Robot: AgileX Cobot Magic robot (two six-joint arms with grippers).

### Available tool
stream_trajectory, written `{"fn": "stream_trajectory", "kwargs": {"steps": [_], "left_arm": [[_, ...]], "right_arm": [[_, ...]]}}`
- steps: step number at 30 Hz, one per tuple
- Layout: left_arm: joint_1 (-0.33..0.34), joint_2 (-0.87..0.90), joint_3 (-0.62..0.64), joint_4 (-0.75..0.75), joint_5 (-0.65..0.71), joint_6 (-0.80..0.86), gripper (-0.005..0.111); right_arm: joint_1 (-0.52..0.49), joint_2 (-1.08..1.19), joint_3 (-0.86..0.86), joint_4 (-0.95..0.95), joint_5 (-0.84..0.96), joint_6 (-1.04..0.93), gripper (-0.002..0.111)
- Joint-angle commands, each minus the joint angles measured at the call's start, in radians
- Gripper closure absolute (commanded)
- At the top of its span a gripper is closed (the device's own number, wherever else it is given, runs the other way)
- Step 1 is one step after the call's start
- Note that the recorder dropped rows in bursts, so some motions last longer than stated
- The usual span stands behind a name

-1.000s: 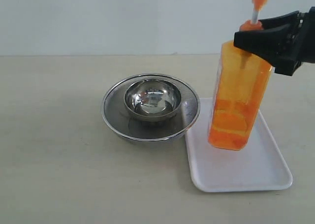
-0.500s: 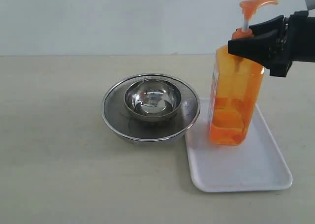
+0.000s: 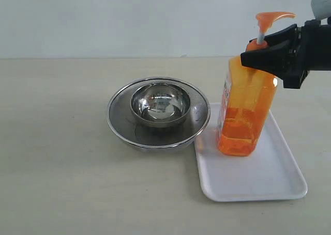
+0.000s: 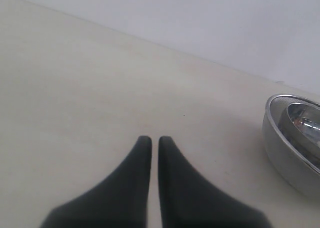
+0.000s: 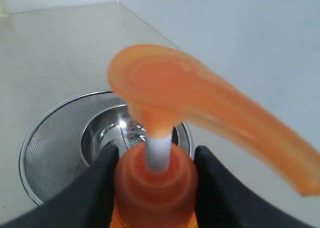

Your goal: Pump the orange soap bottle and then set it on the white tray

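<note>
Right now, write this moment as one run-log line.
right gripper: shut on bottle neck | bottle: standing on tray | left gripper: shut, empty

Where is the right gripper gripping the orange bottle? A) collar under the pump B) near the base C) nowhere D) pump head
A: the right gripper clamps the orange soap bottle at its collar, leaving the pump head free above the grip.

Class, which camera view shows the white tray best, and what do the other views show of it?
The exterior view: the white tray shows with most of its rim, and only the orange soap bottle and the metal strainer cover part of it. Neither wrist view shows the tray at all.
</note>
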Motion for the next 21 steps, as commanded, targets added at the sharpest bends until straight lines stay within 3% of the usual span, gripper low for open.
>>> {"fn": "stream_trajectory", "kwargs": {"steps": [1, 7, 9, 13, 14, 21], "left_arm": [[0.002, -0.003, 0.004, -0.010, -0.003, 0.003, 0.102], [0.002, -0.003, 0.004, -0.010, -0.003, 0.003, 0.102], [0.002, -0.003, 0.004, -0.010, -0.003, 0.003, 0.102], [0.002, -0.003, 0.004, -0.010, -0.003, 0.003, 0.102], [0.002, -0.003, 0.004, -0.010, -0.003, 0.003, 0.102], [0.002, -0.003, 0.004, -0.010, -0.003, 0.003, 0.102]], "right_arm": [[-0.008, -0.009, -0.011, 0.013, -0.006, -0.012, 0.108], [-0.008, -0.009, -0.011, 0.019, 0.019, 0.029, 0.105], [-0.008, -0.009, -0.011, 0.019, 0.022, 0.052, 0.088], [-0.008, -0.009, -0.011, 0.037, 0.040, 0.085, 0.036], [-0.008, -0.009, -0.011, 0.042, 0.055, 0.094, 0.031], [-0.008, -0.009, -0.011, 0.040, 0.079, 0.131, 0.028]]}}
